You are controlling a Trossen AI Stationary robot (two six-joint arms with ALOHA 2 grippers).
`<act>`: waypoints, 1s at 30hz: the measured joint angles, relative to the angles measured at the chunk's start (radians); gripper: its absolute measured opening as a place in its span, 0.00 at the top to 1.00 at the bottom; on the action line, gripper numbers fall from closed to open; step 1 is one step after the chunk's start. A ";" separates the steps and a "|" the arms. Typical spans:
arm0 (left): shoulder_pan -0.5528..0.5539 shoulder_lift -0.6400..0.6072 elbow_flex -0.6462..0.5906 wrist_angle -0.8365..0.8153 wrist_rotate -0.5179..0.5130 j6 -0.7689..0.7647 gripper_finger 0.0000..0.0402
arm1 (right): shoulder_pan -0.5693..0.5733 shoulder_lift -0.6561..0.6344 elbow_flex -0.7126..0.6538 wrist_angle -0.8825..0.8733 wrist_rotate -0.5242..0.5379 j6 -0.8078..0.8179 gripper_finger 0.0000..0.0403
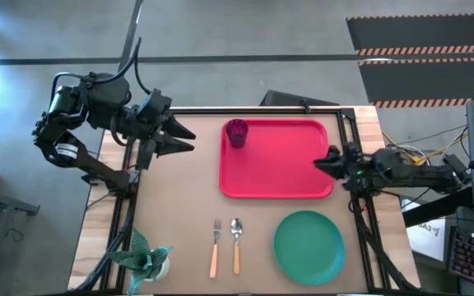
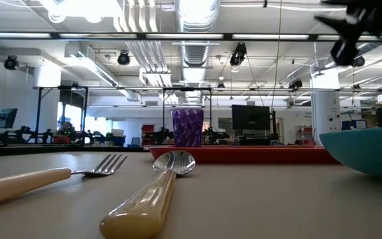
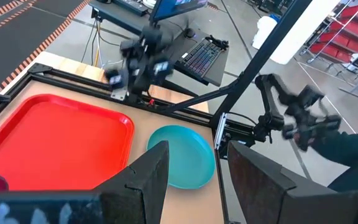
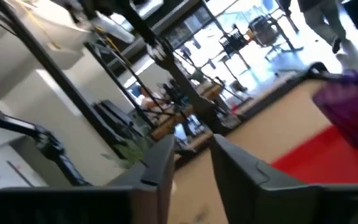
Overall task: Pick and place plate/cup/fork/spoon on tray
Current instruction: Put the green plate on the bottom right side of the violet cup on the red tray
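Note:
The red tray [image 1: 274,160] lies mid-table, and the purple cup [image 1: 236,131] stands upright in its far left corner; the cup also shows in the low view [image 2: 188,127]. The teal plate [image 1: 309,247] lies flat on the table, nearer than the tray. The fork [image 1: 215,247] and the spoon [image 1: 236,244] lie side by side to the plate's left, handles toward the near edge. My left gripper [image 1: 183,136] is open and empty in the air left of the tray. My right gripper [image 1: 326,160] is open and empty over the tray's right rim.
A pale green potted plant [image 1: 146,259] stands at the near left corner. Black frame rails [image 1: 130,205] run along the table's left and right sides. Bare tabletop lies between the tray and the cutlery.

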 joint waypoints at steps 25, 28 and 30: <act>0.000 -0.059 0.000 -0.161 0.001 0.030 0.63 | 0.175 1.127 1.166 -1.507 -0.327 0.147 0.65; 0.000 -0.062 0.000 -0.175 0.001 0.061 0.63 | 0.280 1.187 1.175 -1.545 -0.313 0.157 0.65; 0.000 -0.063 0.000 -0.185 0.002 0.073 0.63 | 0.344 1.217 1.162 -1.578 -0.312 0.174 0.65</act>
